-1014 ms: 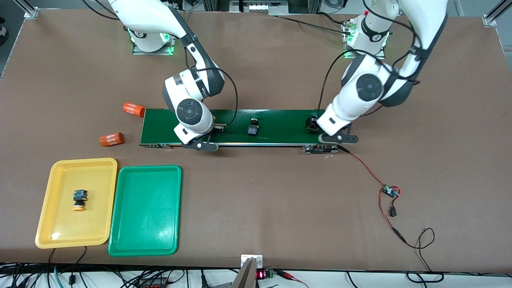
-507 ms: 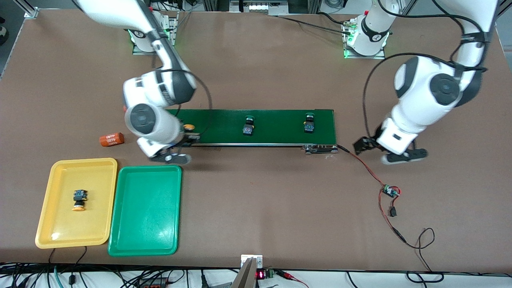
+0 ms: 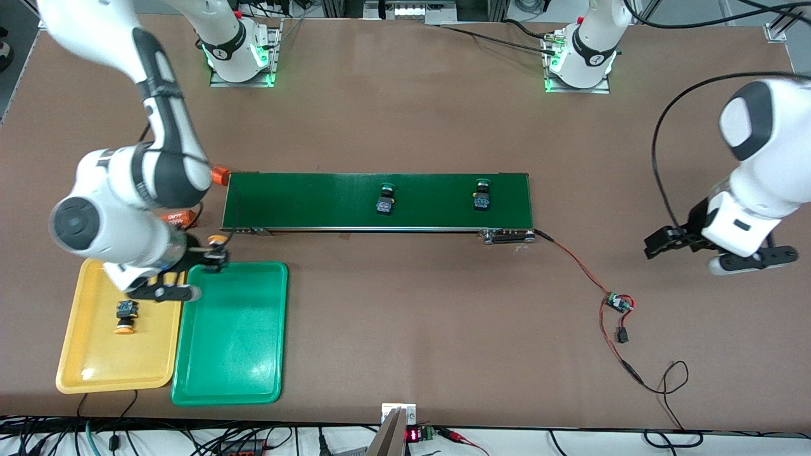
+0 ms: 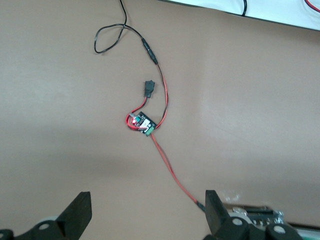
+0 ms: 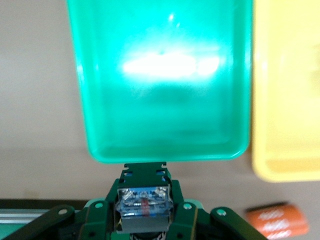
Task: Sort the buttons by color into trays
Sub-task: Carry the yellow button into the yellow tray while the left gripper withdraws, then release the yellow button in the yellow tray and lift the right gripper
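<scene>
A: Since a second ago the right arm has swung off the conveyor belt (image 3: 377, 201) toward the trays, carrying a yellow-capped button (image 3: 216, 240), and the left arm has pulled away to the bare table at its own end.

B: Front view first. Where is everything?

A: The right gripper (image 3: 212, 253) hangs over the farther edge of the green tray (image 3: 231, 373), jaws pinching that button. The yellow tray (image 3: 155, 361) lies beside it, with one yellow-capped button (image 3: 125, 315) already inside. Two green-capped buttons (image 3: 384, 199) (image 3: 482, 194) sit on the belt. The left gripper (image 3: 665, 244) is still moving, jaws spread wide, holding nothing.

B: Left wrist view?

A: Only its spread fingers (image 4: 75, 215) above the red wire and small circuit board (image 4: 144, 123).

B: Right wrist view?

A: The button's blue-and-black body (image 5: 143, 201) is clamped between the jaws; the green tray (image 5: 95, 100) lies straight ahead and the yellow tray (image 5: 285, 100) off to one side, with an orange cylinder (image 5: 276, 220) nearby.

B: So what does the step need?

A: I'd carry the button sideways until it is well over the yellow tray, clear of the one lying there, lower it close to the floor, then release.
</scene>
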You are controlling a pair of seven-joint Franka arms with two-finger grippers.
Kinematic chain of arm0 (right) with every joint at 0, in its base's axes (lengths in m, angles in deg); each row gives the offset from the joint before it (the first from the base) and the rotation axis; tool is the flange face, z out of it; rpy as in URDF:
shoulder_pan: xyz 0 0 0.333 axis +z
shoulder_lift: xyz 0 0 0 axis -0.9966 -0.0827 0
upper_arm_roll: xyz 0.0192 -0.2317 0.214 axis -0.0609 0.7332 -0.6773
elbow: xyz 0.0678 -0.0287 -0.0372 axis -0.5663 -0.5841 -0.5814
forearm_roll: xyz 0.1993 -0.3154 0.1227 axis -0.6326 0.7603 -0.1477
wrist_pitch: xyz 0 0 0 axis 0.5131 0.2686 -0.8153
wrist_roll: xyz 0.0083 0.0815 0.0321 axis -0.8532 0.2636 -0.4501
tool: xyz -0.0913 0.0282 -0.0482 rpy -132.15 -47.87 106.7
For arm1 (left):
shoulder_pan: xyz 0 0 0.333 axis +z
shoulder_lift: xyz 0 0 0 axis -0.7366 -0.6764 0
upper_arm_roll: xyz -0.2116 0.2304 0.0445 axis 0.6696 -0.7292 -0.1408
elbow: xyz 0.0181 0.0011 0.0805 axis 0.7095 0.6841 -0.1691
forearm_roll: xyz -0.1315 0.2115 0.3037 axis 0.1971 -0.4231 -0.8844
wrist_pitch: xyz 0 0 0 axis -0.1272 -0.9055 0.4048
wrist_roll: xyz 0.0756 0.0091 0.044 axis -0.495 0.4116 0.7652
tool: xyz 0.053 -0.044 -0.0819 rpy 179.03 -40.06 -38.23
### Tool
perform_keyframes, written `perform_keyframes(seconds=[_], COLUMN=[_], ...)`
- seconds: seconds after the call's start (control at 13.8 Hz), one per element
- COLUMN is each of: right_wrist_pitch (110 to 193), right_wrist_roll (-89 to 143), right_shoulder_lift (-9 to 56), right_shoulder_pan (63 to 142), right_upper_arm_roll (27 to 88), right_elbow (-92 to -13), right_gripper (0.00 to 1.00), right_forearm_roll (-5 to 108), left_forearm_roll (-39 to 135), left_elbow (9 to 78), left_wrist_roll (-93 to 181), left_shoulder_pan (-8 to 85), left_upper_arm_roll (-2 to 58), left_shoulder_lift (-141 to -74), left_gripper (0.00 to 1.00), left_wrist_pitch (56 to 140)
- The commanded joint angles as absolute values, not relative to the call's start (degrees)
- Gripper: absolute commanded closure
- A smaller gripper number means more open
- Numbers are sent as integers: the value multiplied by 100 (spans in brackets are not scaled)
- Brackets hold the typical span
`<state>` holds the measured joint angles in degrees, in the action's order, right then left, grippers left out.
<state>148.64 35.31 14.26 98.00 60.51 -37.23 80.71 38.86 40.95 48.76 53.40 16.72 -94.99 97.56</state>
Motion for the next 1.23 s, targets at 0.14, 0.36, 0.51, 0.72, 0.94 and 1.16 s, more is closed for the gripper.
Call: perform_keyframes(seconds=[0.14, 0.36, 0.51, 0.72, 0.94, 1.16], right_wrist_pitch=[15643, 16444, 16806, 17053, 17062, 17036], right_wrist_roll=[2348, 1715, 1573, 1555, 1546, 1397], right_shoulder_lift=[432, -43, -246, -396, -405, -335], right_shoulder_pan=[8949, 8562, 8482, 8438, 8429, 8411], right_upper_arm_roll=[5977, 5977, 5977, 5977, 5977, 5977], right_elbow=[-2969, -2960, -2960, -2969, -2969, -2978], right_gripper=[73, 73, 72, 67, 2, 0], right_forearm_roll=[8118, 8118, 8118, 8127, 8127, 8083], left_forearm_roll=[3899, 3882, 3882, 3952, 3882, 3917], left_elbow=[2820, 2306, 2394, 2438, 2465, 2386], left_wrist_roll=[4572, 4493, 4134, 4079, 4115, 4123], left_shoulder_pan=[5298, 5324, 5324, 5350, 5342, 5350], left_upper_arm_roll=[1450, 1450, 1450, 1450, 1441, 1450], left_shoulder_lift=[-9562, -9667, -9667, -9676, -9667, -9676], left_gripper=[0, 0, 0, 0, 0, 0], left_wrist_pitch=[8106, 7707, 7645, 7662, 7671, 7662])
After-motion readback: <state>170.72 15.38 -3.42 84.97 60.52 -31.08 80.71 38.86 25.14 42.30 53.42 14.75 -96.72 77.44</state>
